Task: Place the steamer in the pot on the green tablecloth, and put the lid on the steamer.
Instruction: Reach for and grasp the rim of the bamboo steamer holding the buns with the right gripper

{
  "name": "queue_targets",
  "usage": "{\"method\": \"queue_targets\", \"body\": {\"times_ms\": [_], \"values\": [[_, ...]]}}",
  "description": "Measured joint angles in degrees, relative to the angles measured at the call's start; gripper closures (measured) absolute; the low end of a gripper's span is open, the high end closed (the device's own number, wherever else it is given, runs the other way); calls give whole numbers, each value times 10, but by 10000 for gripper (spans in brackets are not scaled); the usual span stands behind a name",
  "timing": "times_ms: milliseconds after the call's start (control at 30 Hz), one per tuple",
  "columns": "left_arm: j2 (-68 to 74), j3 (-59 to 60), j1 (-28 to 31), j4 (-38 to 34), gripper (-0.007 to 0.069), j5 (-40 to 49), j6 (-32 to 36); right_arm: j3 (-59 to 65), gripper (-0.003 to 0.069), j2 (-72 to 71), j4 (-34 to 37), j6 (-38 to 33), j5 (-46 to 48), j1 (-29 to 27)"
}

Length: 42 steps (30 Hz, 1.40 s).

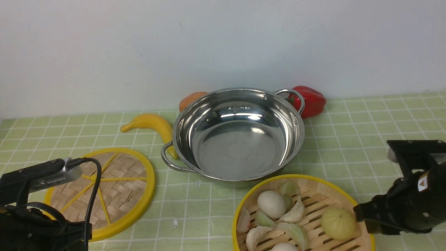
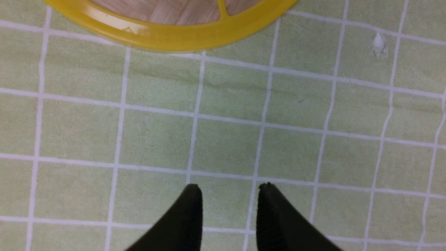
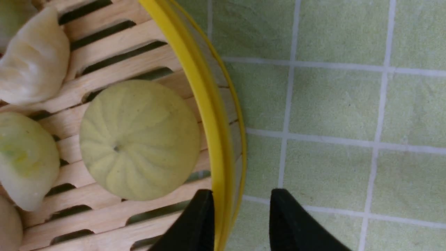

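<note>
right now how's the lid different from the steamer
The lid is a flat woven disc with yellow spokes; the steamer is a walled basket with a slatted floor. The lid lies bare on the robot's left; the steamer, on its right, holds dumplings and buns. Both are round with yellow rims.

Mock kitchen tabletop: green tablecloth (image 1: 366, 118), pot (image 1: 240, 139), blank wall (image 1: 139, 52).

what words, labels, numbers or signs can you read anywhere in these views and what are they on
No text here can be read.
Small sticker with a yellow triangle sign, on the right arm: any wording is too small and blurred to read.
Pot, steamer, lid, green tablecloth: no print visible.
</note>
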Motion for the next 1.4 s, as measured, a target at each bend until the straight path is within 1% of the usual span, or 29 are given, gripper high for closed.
{"method": "queue_targets", "body": {"times_ms": [200, 500, 767, 833, 867, 1000, 1033, 1100, 1200, 1233, 1267, 1400], "values": [[0, 0, 0, 0, 406, 0, 0, 0, 416, 1, 28, -33, 0, 0], [0, 0, 0, 0, 406, 0, 0, 0, 416, 6, 29, -34, -5, 0], [0, 0, 0, 0, 406, 0, 0, 0, 424, 68, 29, -45, -31, 0], [0, 0, 0, 0, 406, 0, 0, 0, 442, 78, 30, -46, -39, 0], [0, 0, 0, 0, 406, 0, 0, 0, 480, 89, 32, -47, -46, 1], [0, 0, 0, 0, 406, 0, 0, -2, 596, 92, 24, -60, -46, 1], [0, 0, 0, 0, 406, 0, 0, -6, 603, 91, 18, -75, -36, 1], [0, 0, 0, 0, 406, 0, 1, -12, 603, 91, 17, -78, -20, 1], [0, 0, 0, 0, 406, 0, 7, -34, 603, 81, 7, -82, 40, 1], [0, 0, 0, 0, 406, 0, 7, -36, 603, 79, 7, -82, 44, 1], [0, 0, 0, 0, 406, 0, 12, -53, 603, 69, 4, -83, 74, 1], [0, 0, 0, 0, 406, 0, 16, -116, 603, 35, 1, -84, 145, 1]]}}
